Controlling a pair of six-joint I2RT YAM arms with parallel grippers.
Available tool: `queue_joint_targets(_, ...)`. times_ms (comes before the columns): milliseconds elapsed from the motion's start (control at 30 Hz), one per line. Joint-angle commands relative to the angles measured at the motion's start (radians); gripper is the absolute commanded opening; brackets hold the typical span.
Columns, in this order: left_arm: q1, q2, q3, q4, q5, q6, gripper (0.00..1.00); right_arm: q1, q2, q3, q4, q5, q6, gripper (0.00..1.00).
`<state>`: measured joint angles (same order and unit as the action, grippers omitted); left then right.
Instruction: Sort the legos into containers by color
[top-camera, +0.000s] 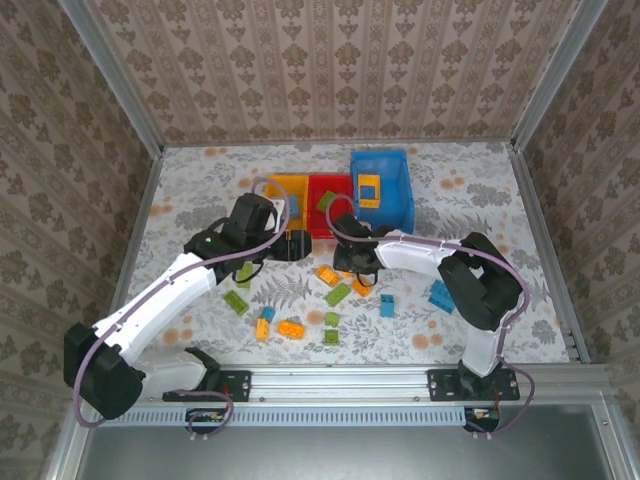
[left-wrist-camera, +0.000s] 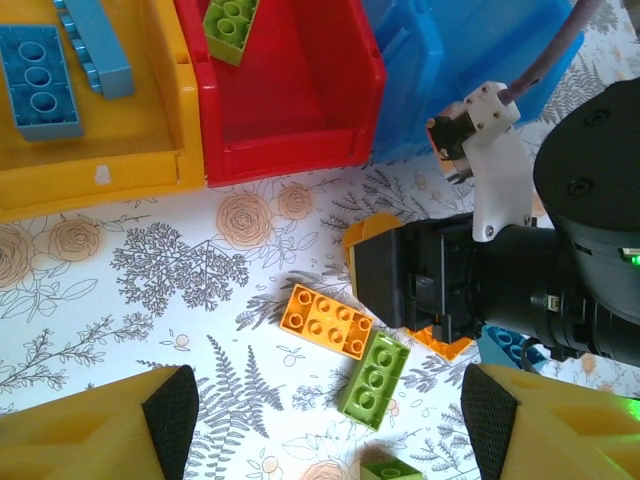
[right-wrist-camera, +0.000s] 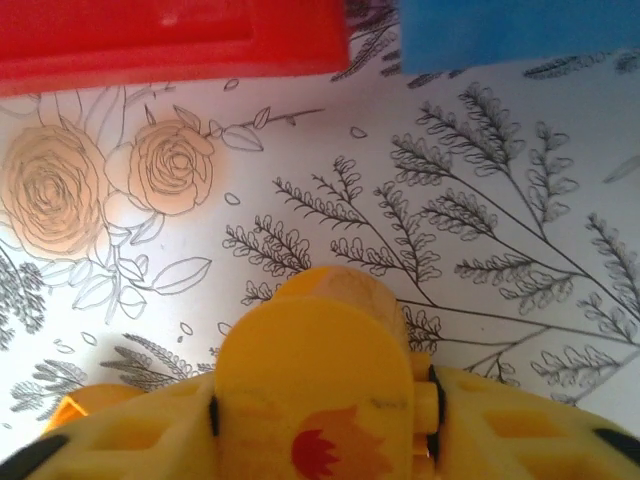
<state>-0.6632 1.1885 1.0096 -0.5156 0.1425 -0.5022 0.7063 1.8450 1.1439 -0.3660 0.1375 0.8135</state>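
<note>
Three bins stand in a row at the back: yellow-orange (top-camera: 285, 187), red (top-camera: 330, 205) and blue (top-camera: 385, 200). Blue bricks (left-wrist-camera: 38, 68) lie in the yellow-orange bin (left-wrist-camera: 100, 170). A green brick (left-wrist-camera: 230, 22) lies in the red bin (left-wrist-camera: 290, 120), and an orange one (top-camera: 370, 190) in the blue bin. My left gripper (left-wrist-camera: 330, 400) hangs open over an orange brick (left-wrist-camera: 328, 320) and a green brick (left-wrist-camera: 375, 375) lying side by side. My right gripper (right-wrist-camera: 320, 410) is closing on a rounded orange brick with a flame print (right-wrist-camera: 315, 400), low over the mat in front of the red bin.
Loose bricks lie scattered on the flowered mat: green (top-camera: 236, 302), blue (top-camera: 387, 305), blue (top-camera: 441, 296), orange (top-camera: 291, 328). The two grippers are close together (top-camera: 295, 245) (top-camera: 352, 262); the right one's black body (left-wrist-camera: 450, 280) sits just right of the left gripper's span.
</note>
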Motion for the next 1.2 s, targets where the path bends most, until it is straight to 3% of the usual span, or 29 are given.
queue_joint_targets(0,-0.017,-0.028,-0.012,-0.013,-0.012,-0.016,0.73,0.005,-0.034,-0.004,-0.048,0.067,-0.01,0.34)
queue_joint_targets(200,-0.074,-0.009,0.033,0.007,-0.03,-0.013,0.73,-0.011,-0.237,0.012,-0.165,0.179,-0.129,0.25)
queue_joint_targets(333,-0.116,0.038,0.089,0.043,-0.044,-0.013,0.72,-0.104,-0.3,0.048,-0.215,0.198,-0.251,0.24)
queue_joint_targets(633,-0.135,0.227,0.267,0.136,-0.02,-0.011,0.72,-0.271,-0.043,0.318,-0.184,0.19,-0.411,0.23)
queue_joint_targets(833,-0.134,0.318,0.363,0.143,-0.02,0.014,0.72,-0.297,0.146,0.509,-0.242,0.231,-0.42,0.24)
queue_joint_targets(1167,-0.123,0.319,0.36,0.13,-0.016,0.024,0.72,-0.316,0.328,0.693,-0.324,0.322,-0.408,0.28)
